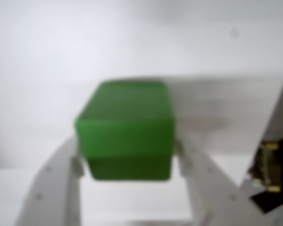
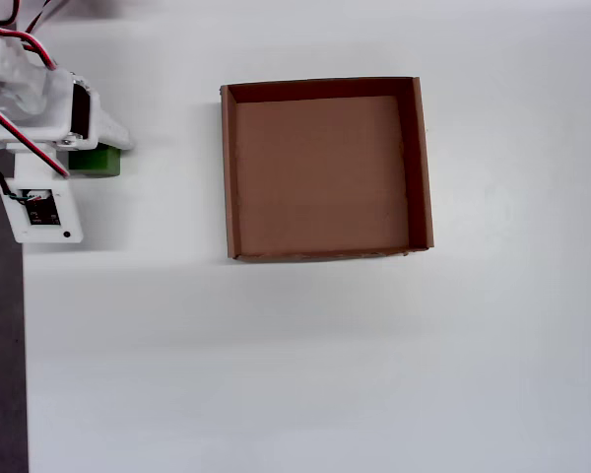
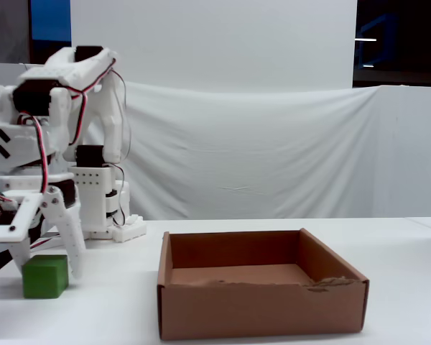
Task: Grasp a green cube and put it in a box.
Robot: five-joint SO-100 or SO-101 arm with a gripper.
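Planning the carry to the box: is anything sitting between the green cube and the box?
Nothing visible does. In the overhead view only bare white table lies between the green cube and the box. The near wall of the box must be cleared.

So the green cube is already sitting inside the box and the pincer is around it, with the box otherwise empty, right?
Not quite. The green cube is outside the box, on the white table to the box's left in the overhead view. The rest holds: the wrist view shows the pincer with a finger on each side of the cube, and the box holds nothing.
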